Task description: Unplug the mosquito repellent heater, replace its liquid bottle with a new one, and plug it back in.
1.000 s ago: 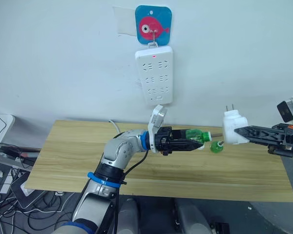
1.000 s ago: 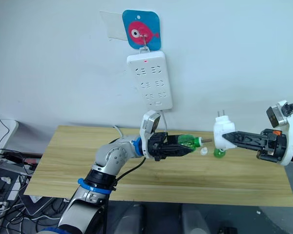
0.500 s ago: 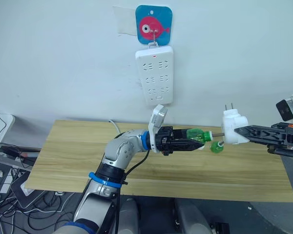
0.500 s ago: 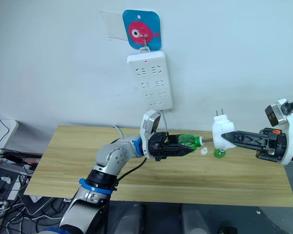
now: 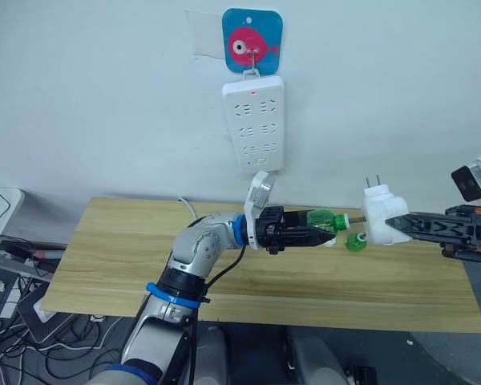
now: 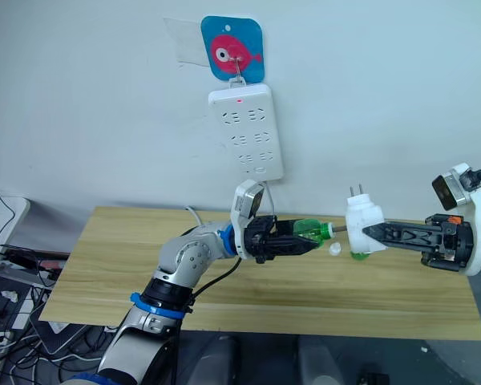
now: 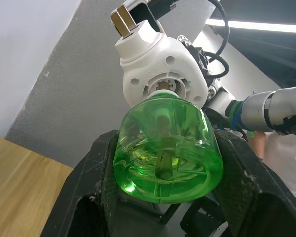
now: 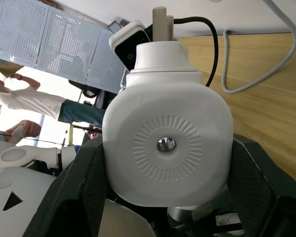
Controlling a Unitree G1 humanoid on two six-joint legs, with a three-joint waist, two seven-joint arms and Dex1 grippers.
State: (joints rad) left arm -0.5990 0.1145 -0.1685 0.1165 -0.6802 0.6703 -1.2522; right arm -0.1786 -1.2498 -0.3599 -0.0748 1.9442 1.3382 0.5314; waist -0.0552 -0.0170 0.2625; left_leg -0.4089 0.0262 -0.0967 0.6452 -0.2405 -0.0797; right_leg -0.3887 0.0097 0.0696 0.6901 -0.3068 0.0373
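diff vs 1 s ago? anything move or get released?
The right gripper carried the mosquito repellent heater a little toward the left gripper, so the wick of the green bottle now meets the heater's socket. Both grips are unchanged; nothing released. The other green bottle stayed on the table.

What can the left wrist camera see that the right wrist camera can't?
The left wrist view shows the green bottle from its base, held in the left gripper, with its neck lined up at the heater's socket. The right wrist view shows the heater's vent face, the tabletop with a grey cable, and a person in the background. Both show the white heater with its prongs up, held in the right gripper.
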